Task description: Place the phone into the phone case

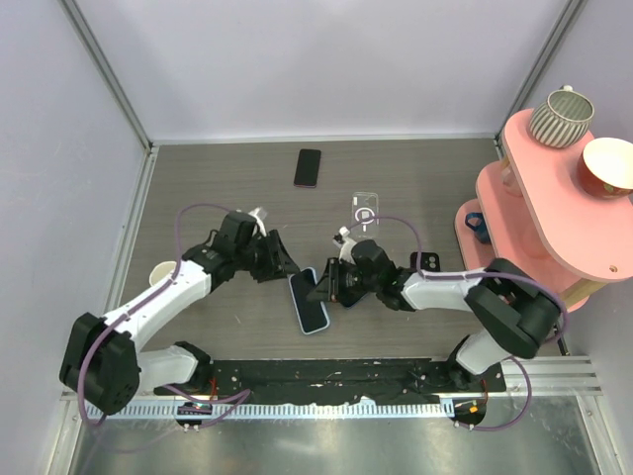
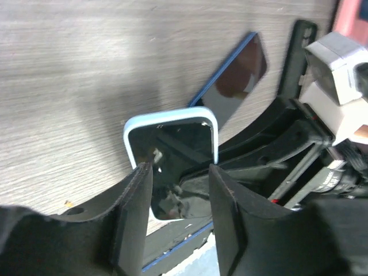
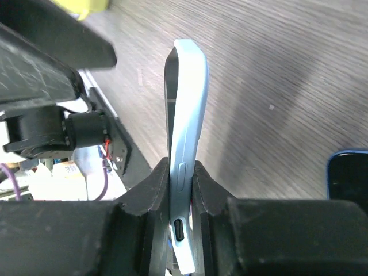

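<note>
My right gripper (image 1: 322, 285) (image 3: 181, 167) is shut on the light-blue-backed phone (image 1: 311, 309) (image 3: 187, 98) and holds it off the table, screen up. My left gripper (image 1: 287, 267) (image 2: 177, 169) is open, with its fingers by that phone's back left corner. The phone (image 2: 233, 83) (image 3: 349, 178), a dark glossy slab whose edge shows blue here, lies flat on the table just beyond, hidden under the right gripper in the top view. The clear phone case (image 1: 365, 210) with a white ring lies on the table behind the right gripper.
A black phone with a pinkish rim (image 1: 308, 167) lies at the back centre. A pale cup (image 1: 160, 274) stands at the left. A pink three-tier shelf (image 1: 534, 198) with a striped mug (image 1: 560, 117) and a bowl (image 1: 606, 166) fills the right side.
</note>
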Available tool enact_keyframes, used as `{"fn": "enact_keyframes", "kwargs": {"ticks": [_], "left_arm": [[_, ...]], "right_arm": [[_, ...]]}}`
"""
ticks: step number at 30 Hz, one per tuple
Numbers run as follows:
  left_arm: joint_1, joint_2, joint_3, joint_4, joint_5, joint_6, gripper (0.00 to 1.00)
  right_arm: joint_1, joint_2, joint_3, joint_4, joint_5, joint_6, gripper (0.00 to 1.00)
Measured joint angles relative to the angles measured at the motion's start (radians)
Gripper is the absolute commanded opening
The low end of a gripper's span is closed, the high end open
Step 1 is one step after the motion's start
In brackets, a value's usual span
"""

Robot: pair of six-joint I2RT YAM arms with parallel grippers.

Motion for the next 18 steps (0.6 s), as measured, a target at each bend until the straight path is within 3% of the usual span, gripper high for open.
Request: {"fn": "enact_keyframes", "kwargs": {"ticks": [5,8,13,18], "left_arm": [[0.0,-0.104,0.124,-0.058,-0.004,0.101,0.77],[0.0,-0.214,0.129,-0.064,0.005,0.141,0.82],[0.0,-0.341,0.122,-0.037,0.086,0.174,0.82],[0.0,-0.374,0.051,0.11,0.229,0.12,0.73]], "right_arm": [[-0.008,-0.174,0.0,-0.037,-0.011,-0.051,0.01],[-0.019,-0.304,0.0,-0.041,-0.026,-0.077,0.01],[-0.024,-0.446,-0.002,-0.023,-0.061,-0.102,0.01],[-0.024,-0.5,-0.004,0.039,-0.126,-0.098,0.01]]}}
